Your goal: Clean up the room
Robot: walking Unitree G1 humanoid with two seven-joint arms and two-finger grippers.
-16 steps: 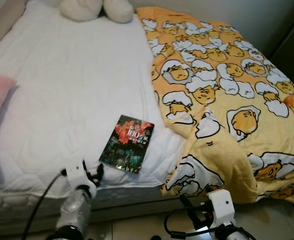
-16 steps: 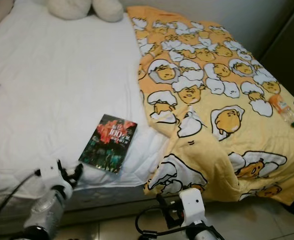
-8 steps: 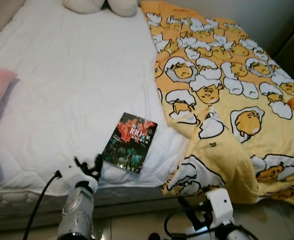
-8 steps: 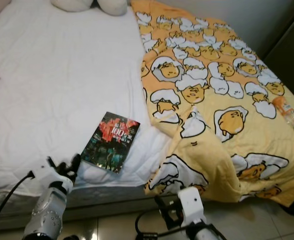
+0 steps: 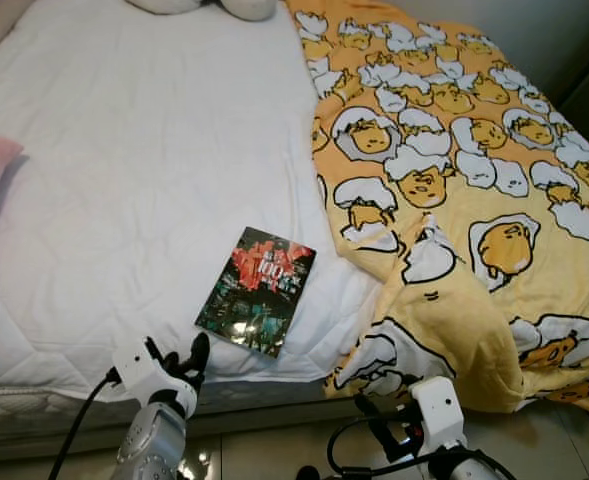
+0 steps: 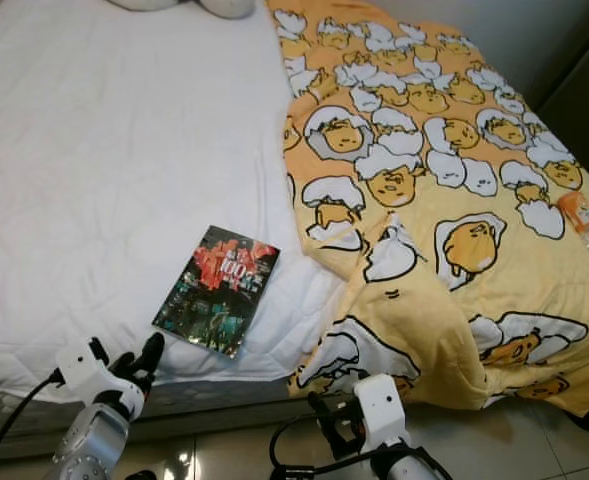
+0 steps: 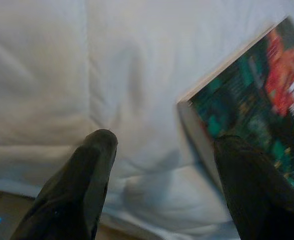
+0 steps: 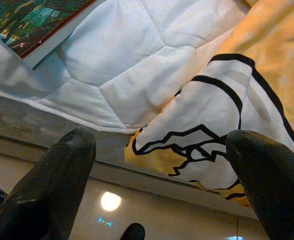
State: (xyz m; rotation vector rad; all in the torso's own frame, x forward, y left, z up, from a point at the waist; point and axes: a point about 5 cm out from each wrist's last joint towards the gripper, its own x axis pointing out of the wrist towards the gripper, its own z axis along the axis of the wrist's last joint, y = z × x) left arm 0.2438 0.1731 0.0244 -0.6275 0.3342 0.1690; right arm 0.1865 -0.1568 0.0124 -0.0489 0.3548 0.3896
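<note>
The left gripper (image 7: 161,145) has its jaws wide open and holds nothing — it hovers at the bed's (image 5: 124,150) near edge, just beside the book's (image 5: 256,291) lower corner. The right gripper (image 8: 161,145), jaws also spread and empty, is low before the yellow blanket (image 5: 454,200) — a bottle (image 6: 586,222) lies on it.

bright even light, left wrist blurred

The bed (image 5: 124,150) wears white quilted bedding. Over its right side lies a yellow blanket (image 5: 454,200) printed with white-and-yellow egg characters; near that blanket's edge rests a dark book (image 5: 256,291) splashed with red and green.
</note>
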